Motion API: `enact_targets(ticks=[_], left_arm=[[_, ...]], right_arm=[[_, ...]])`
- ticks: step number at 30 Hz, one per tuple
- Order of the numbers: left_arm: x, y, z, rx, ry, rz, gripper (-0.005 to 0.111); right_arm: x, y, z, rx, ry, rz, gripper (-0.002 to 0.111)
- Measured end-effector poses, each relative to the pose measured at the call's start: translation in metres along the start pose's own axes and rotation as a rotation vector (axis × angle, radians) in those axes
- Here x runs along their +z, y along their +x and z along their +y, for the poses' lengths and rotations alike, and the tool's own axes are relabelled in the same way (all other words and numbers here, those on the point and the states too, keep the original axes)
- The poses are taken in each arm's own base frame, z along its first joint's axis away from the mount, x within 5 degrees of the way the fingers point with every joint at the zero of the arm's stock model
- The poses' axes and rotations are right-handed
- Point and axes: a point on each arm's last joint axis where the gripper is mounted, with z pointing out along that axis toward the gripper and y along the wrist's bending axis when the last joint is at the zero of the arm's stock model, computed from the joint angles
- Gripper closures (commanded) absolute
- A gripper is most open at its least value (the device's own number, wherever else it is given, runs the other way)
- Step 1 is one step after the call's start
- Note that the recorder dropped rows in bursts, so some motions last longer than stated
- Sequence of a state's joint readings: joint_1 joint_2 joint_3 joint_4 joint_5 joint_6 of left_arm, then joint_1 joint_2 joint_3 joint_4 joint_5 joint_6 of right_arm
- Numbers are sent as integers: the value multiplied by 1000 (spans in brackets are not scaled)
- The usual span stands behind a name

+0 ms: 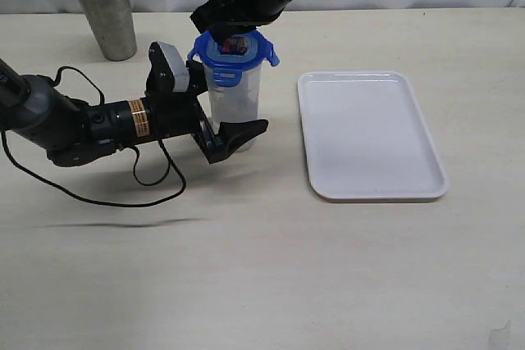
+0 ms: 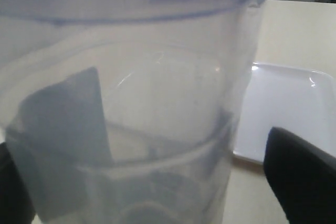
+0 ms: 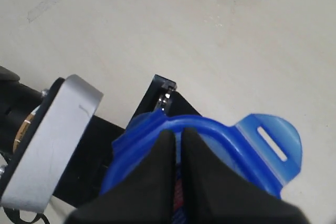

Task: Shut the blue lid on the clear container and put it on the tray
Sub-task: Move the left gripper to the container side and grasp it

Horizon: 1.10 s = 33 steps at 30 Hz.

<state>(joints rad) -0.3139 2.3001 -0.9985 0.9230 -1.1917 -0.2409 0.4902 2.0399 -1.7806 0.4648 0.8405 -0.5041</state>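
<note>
The left gripper (image 1: pixel 231 112) is open around the lower body of the container (image 1: pixel 235 96), which stands upright on the table (image 1: pixel 246 268). The lid (image 1: pixel 234 48) sits on its rim, tabs sticking out. The right gripper (image 3: pixel 178 136), fingers pressed together, rests its tips on the lid. The tray (image 1: pixel 369 133) lies at the container's 3 o'clock, apart.

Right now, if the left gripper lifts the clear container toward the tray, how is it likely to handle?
The clear container is tall and narrow, so it probably tips easily once released. It looks empty through its walls, so likely light. The blue lid has tabs sticking outward, apparently unlatched, so it may shift if the left gripper tilts it.
</note>
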Motion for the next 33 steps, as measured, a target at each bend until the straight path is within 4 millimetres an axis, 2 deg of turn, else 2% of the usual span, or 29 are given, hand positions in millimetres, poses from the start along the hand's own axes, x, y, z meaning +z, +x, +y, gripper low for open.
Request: enact_targets(ticks=[17,19,25,28,33], left_arm=[[5,-2,-1,20,-42,-13,10],[5,-2,-1,22,-42,-13,20],[5,-2,-1,14,-44,-13,83],[5,-1,-1,4,-45,-7,107],[6,-1,-1,1,-36,2,107]], right_arm=[[0,0,0,19,0,0,103],[0,0,0,19,0,0,103],[0,0,0,19,-1,2,103],[0,0,0,19,-1,2,103],[-11,-3,3,3,3,-14,103]])
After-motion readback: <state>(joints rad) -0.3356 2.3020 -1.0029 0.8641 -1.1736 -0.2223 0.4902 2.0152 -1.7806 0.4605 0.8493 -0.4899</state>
